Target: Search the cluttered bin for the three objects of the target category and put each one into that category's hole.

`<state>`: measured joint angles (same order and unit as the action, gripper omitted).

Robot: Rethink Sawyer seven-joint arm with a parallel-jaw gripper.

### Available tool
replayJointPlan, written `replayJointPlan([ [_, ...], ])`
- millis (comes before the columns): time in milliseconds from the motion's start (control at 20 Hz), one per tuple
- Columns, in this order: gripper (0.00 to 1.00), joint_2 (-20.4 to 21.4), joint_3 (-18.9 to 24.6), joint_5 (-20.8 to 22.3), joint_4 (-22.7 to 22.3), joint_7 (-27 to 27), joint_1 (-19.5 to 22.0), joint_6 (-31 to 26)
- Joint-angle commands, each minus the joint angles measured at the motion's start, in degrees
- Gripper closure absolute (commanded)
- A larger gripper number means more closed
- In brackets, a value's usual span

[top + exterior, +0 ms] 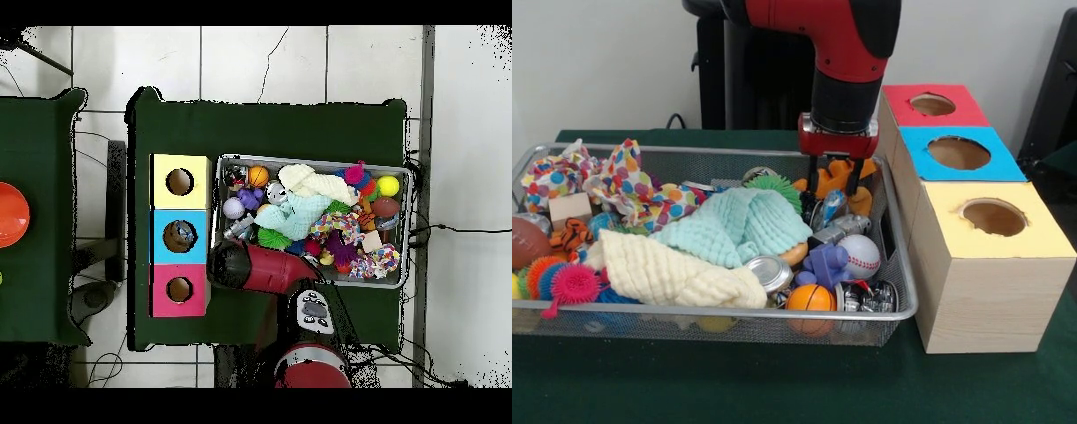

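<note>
The silver wire-mesh bin (689,311) is full of toys and cloths; it also shows in the overhead view (404,200). My gripper (834,184) hangs in the bin's far right corner, open, its black fingers (815,179) either side of an orange plush toy (840,173). Just below it lies a crinkly clear bottle with blue print (828,209). No other bottle shows clearly. In the overhead view the arm (250,266) hides the gripper.
Red (927,104), blue (958,152) and yellow (993,216) boxes with holes stand right of the bin. Something dark shows in the blue box's hole (180,235). A white baseball (862,256), metal cans (768,272), a mint cloth (737,225) and a cream cloth (671,274) lie in the bin.
</note>
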<state>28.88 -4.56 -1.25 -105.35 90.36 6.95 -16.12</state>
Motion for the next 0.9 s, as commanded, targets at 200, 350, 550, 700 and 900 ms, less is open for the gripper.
replayJointPlan([
  [200, 0.0, -5.0, 3.5, 0.1, 2.1, 9.8, -0.9, 5.9],
  [350, 0.0, -5.3, 3.7, -0.1, 2.2, 9.7, -0.9, 6.3],
  [550, 0.0, -5.6, 3.9, 0.1, 2.1, 9.5, -0.6, 7.1],
  [700, 0.0, -5.7, 3.8, 0.3, 2.1, 9.7, -0.6, 8.7],
  [900, 1.0, -5.6, 3.3, 0.2, 1.8, 10.0, -1.0, 9.6],
])
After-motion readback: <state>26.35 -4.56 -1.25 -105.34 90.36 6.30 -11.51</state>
